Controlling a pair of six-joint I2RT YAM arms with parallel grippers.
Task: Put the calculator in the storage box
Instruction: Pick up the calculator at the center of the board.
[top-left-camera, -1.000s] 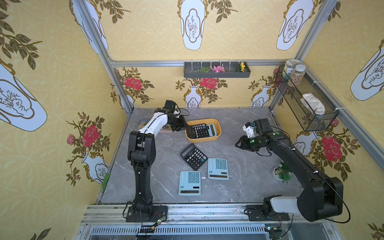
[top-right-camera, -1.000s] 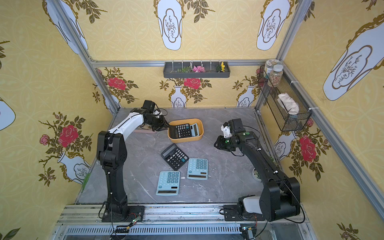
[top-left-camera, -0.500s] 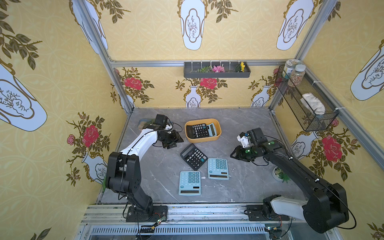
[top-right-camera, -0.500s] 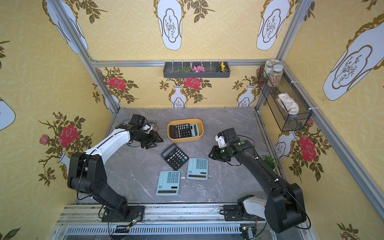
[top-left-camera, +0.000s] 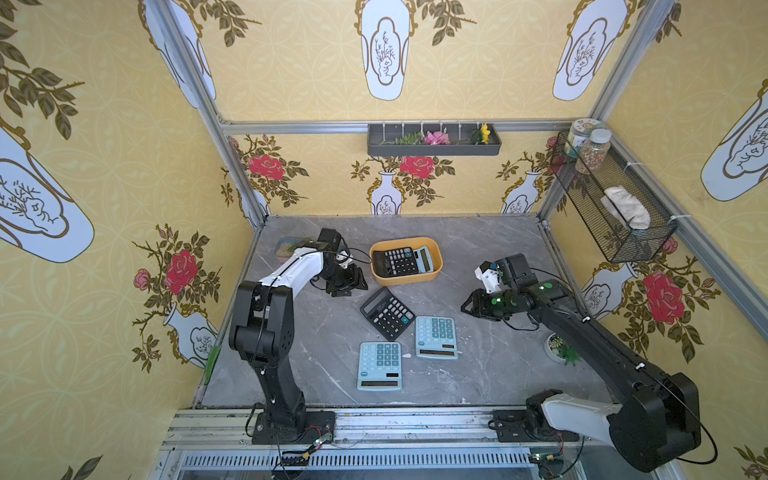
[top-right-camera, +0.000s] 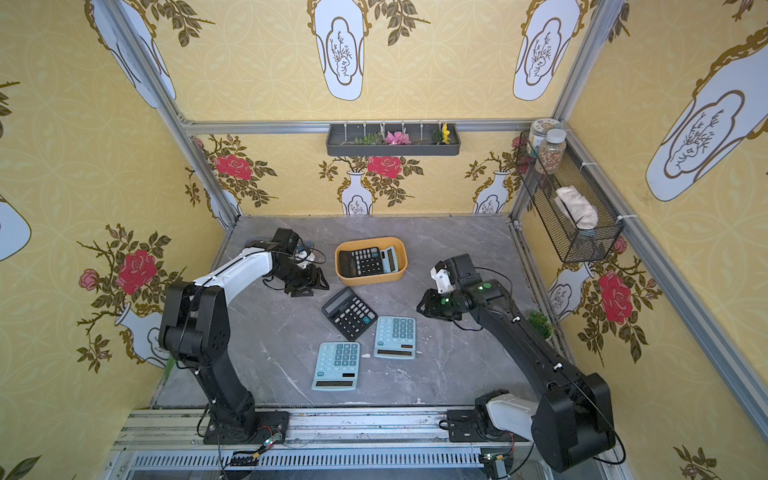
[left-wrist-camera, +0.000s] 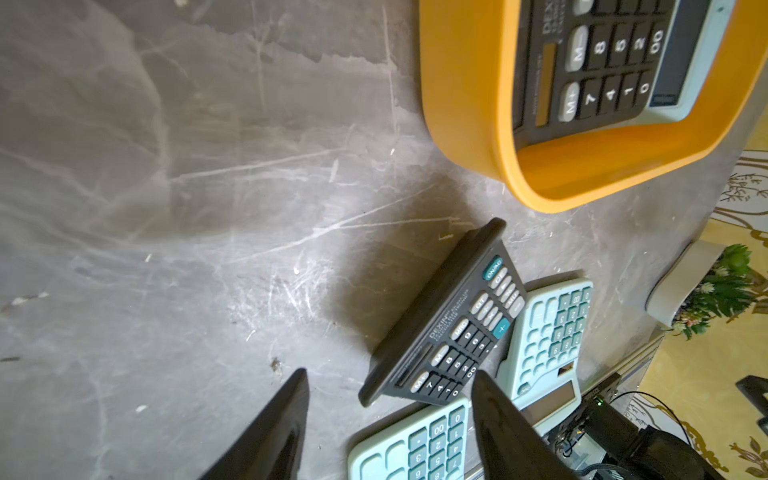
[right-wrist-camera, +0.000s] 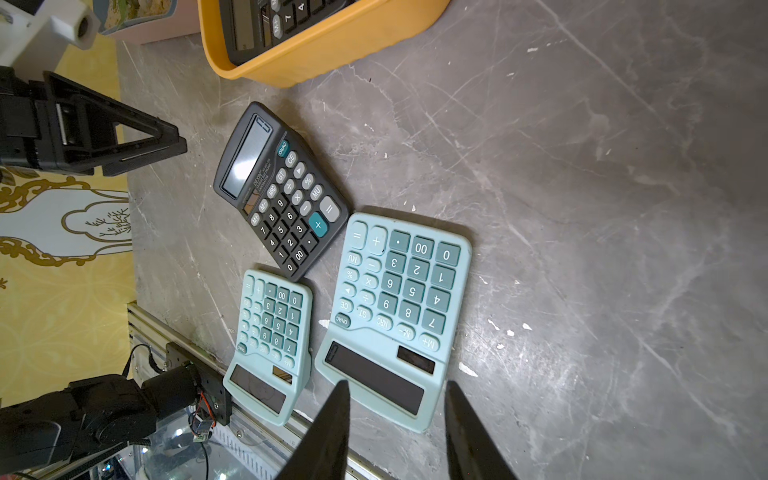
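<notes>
In both top views the storage box (top-left-camera: 409, 279) (top-right-camera: 371, 279) sat toward the far middle of the grey table (top-left-camera: 478, 249); a boxed black calculator (top-left-camera: 395, 262) lay face up inside it, and a boxed blue calculator (top-left-camera: 424, 258) showed at its right side; a loose black calculator (top-left-camera: 387, 313) lay askew on the table just near of the box; the right blue calculator (top-left-camera: 436, 336) lay just beside its near-right corner; the near blue calculator (top-left-camera: 380, 365) lay nearer, apart from both; the left gripper (top-left-camera: 351, 286) hung just left of the box, and the right gripper (top-left-camera: 467, 306) hung right of the loose calculators; a potted plant (top-left-camera: 559, 347) stood at the table's right edge.

In the left wrist view the left claw's fingers (left-wrist-camera: 282, 415) were spread wide with nothing between them; the loose black calculator (left-wrist-camera: 449, 328) lay just past their tips, clear of both; the storage box (left-wrist-camera: 465, 104) stood beyond, its black calculator (left-wrist-camera: 602, 62) inside.

In the right wrist view the right claw's fingers (right-wrist-camera: 328, 428) were parted and pinched nothing; the display end of the right blue calculator (right-wrist-camera: 395, 299) lay under the gap; the near blue calculator (right-wrist-camera: 270, 332) and the loose black calculator (right-wrist-camera: 282, 195) lay past it, and the storage box (right-wrist-camera: 332, 45) farther off.
</notes>
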